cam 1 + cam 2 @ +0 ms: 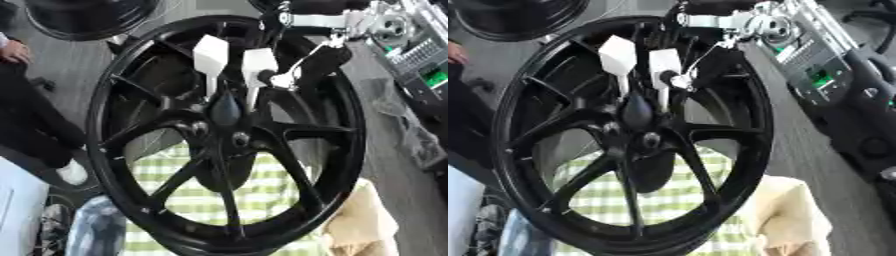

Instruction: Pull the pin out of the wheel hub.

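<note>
A large black spoked wheel (350, 125) stands tilted across the middle of both views, with its hub (226, 112) at the centre. Two white pins with cube-shaped white heads stick up out of the hub: the left pin (211, 55) and the right pin (259, 62). My right hand (311, 57) reaches in from the upper right over the rim. Its black fingertips are curled against the right pin, at the lower right side of that pin's head. The left pin stands free. My left hand shows in neither view.
A second black wheel (87, 20) lies at the top left. A person (26, 115) stands at the left edge. A green-and-white checked cloth (262, 195) and a beige cloth (367, 220) lie under the wheel. Grey equipment (815, 55) fills the upper right.
</note>
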